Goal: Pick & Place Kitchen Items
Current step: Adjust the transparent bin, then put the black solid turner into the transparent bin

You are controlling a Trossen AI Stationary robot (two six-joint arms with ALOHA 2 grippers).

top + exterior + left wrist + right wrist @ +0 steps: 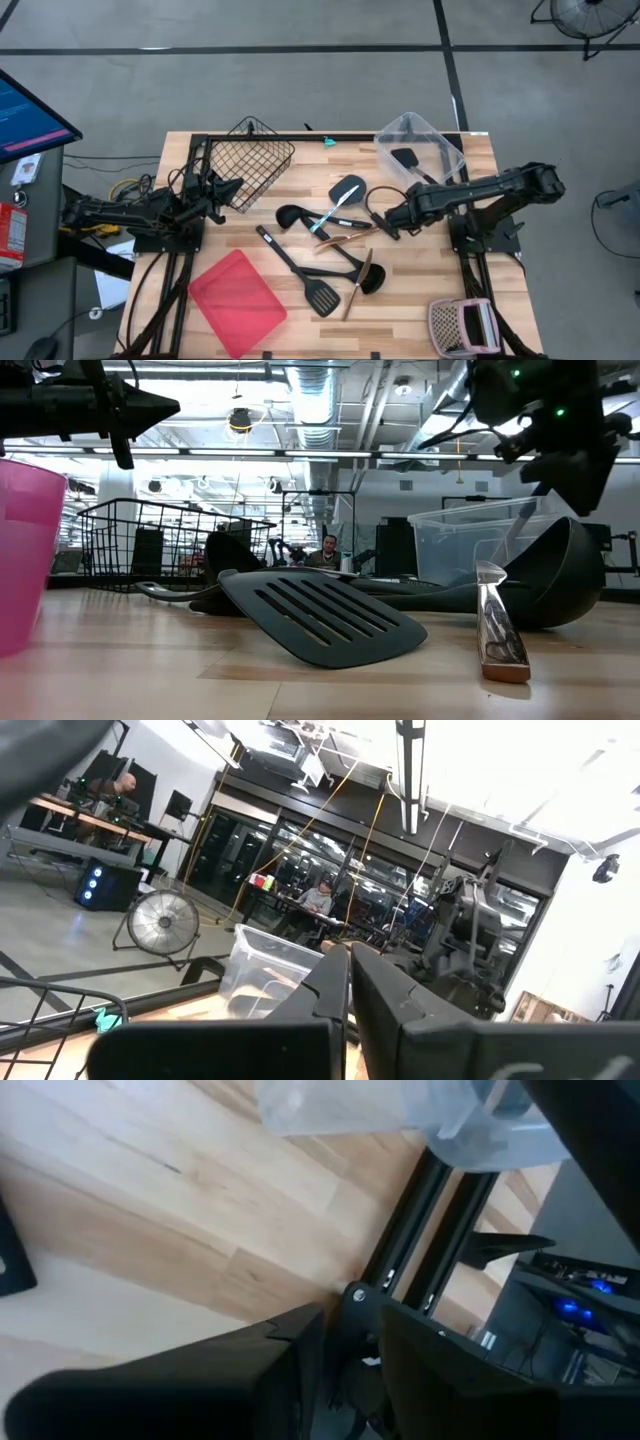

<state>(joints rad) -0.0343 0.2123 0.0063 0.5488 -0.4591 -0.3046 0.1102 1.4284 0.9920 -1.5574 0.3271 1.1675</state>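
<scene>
Jaws first: my right gripper hangs above the table just at the right-hand edge of the utensil pile, and its two dark fingers sit partly open with a small gap between them, holding nothing that I can see. My left gripper waits at the left side, against the open mouth of the black wire basket; its fingers are drawn close and empty.

Finding on position: the kitchen items lie towards the table's middle from my right jaws. Nearest is the black-headed spatula, its pale handle running diagonally down to the left. Beyond it lie a black ladle, a slotted turner with a long diagonal handle, and a wooden-handled piece near the front. One black spatula already rests in the clear plastic bin behind my right arm.

Judgement: the right arm is nearer to most of the pile. The handles mostly run diagonally, so my jaws would need to spread and turn across a handle before descending. The red tray sits front-left, apart from the pile.
</scene>
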